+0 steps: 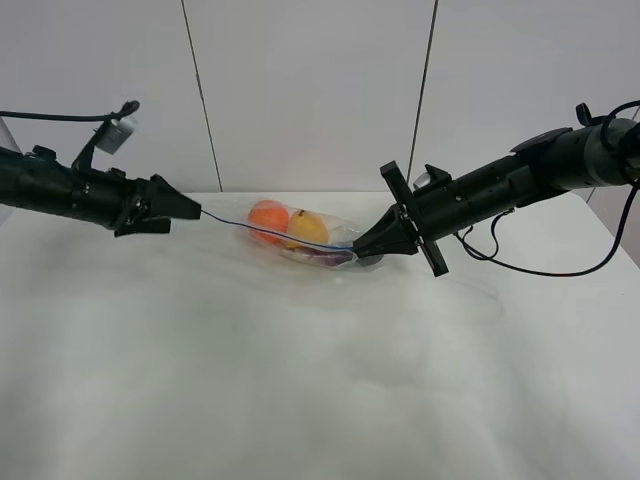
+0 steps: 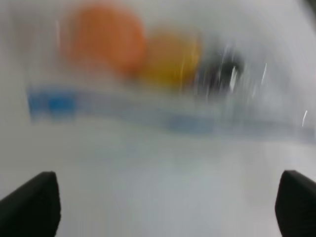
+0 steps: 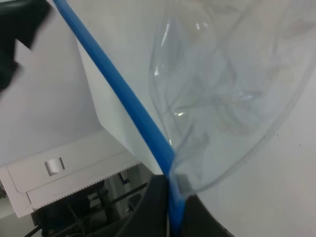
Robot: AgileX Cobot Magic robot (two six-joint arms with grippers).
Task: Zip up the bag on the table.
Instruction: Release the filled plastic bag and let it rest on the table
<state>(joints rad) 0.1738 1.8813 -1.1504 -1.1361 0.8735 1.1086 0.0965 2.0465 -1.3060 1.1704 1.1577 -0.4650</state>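
left end effector [image 1: 192, 209] gapes wide, right end effector [image 1: 362, 247] pinched shut.

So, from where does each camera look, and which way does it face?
Exterior high: mounted high, facing down over the table toward the back wall; it shows both arms, with the left gripper and right gripper at either end of the bag.
Left wrist: on the left arm, looking past the open gripper's fingertips at the blurred bag.
Right wrist: on the right arm, looking along the blue seal strip pinched in its gripper.
Shared: all three show the bag's blue strip.
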